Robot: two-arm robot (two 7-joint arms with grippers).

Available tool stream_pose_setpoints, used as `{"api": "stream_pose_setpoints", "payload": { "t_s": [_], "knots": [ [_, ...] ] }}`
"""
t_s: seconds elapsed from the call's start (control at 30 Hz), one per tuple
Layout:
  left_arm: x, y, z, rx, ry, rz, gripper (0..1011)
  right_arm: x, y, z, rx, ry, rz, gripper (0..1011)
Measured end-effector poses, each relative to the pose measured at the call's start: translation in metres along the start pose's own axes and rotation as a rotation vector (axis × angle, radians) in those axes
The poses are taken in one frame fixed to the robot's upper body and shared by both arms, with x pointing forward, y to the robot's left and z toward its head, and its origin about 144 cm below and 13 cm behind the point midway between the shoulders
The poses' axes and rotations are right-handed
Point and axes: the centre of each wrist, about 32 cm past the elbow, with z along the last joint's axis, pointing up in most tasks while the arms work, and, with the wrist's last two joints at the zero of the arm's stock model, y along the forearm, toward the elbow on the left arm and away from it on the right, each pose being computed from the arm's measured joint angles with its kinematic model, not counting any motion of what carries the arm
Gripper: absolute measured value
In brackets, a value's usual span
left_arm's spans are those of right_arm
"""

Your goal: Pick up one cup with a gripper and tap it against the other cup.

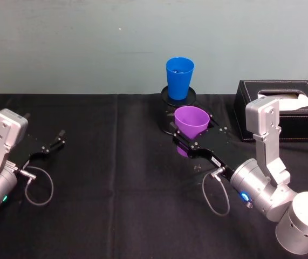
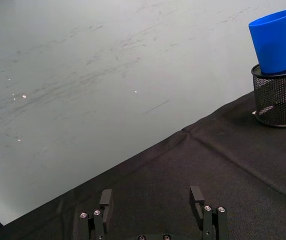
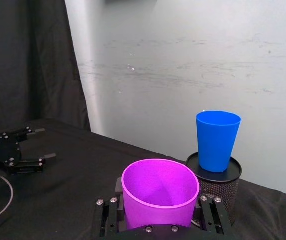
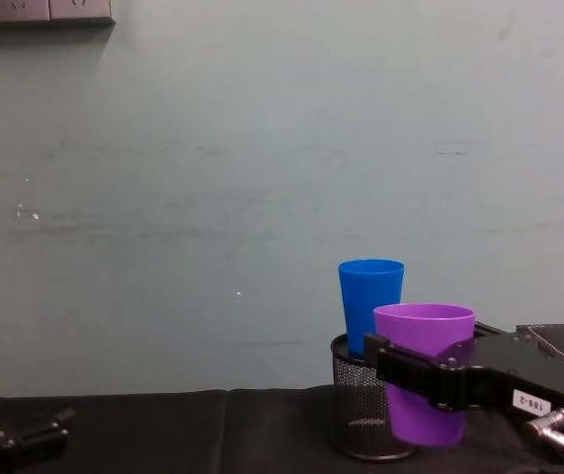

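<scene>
- Right gripper (image 1: 189, 142): black, two-fingered, white label on its body; fingers closed against the middle of the purple cup (image 1: 190, 121), one on each side.
- Purple cup: upright, mouth up, long axis vertical, carried in front of the right wrist. From the chest view its base looks just clear of the table (image 1: 116, 189), though I cannot be sure.
- Blue cup (image 1: 179, 75): upright on top of the black mesh holder (image 1: 167, 97) at the far edge of the table, so it sits higher than the purple cup.
- Key relation: the blue cup lies ahead of the held cup along the gripper's reach, a little towards the robot's left and above it. The two cups are near but apart. The purple rim is about level with the blue cup's lower half.
- Judgement: a short forward and slightly upward push should bring wall to wall. Too low, and the purple cup would meet the mesh holder instead.
- Arm nearer: the right, by far.
- Left gripper (image 1: 54, 144): fingers spread, holding nothing, low over the cloth well to the left.
- Room: black tissue box (image 1: 283, 110) behind the right arm; wall close behind the holder; open cloth to the left.
</scene>
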Motion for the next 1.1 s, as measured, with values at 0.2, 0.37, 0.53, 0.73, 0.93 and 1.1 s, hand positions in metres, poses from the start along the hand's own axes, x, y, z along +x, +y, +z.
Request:
{"api": "stream_pose_setpoints", "payload": {
  "t_s": [0.2, 0.37, 0.53, 0.73, 0.93, 1.1],
  "knots": [
    [0.0000, 0.0000, 0.0000, 0.000, 0.000, 0.000, 1000, 0.0000, 0.0000, 0.0000, 0.000, 0.000, 0.000, 734],
    [0.0000, 0.0000, 0.0000, 0.000, 0.000, 0.000, 1000, 0.0000, 0.0000, 0.0000, 0.000, 0.000, 0.000, 734],
    [0.0000, 0.0000, 0.0000, 0.000, 0.000, 0.000, 1000, 0.0000, 0.0000, 0.0000, 0.000, 0.000, 0.000, 735],
    [0.0000, 0.0000, 0.0000, 0.000, 0.000, 0.000, 1000, 0.0000, 0.0000, 0.0000, 0.000, 0.000, 0.000, 735],
    [0.0000, 0.0000, 0.0000, 0.000, 0.000, 0.000, 1000, 0.0000, 0.0000, 0.0000, 0.000, 0.000, 0.000, 734],
    [0.0000, 0.0000, 0.0000, 0.000, 0.000, 0.000, 1000, 0.0000, 0.0000, 0.0000, 0.000, 0.000, 0.000, 734]
  ]
}}
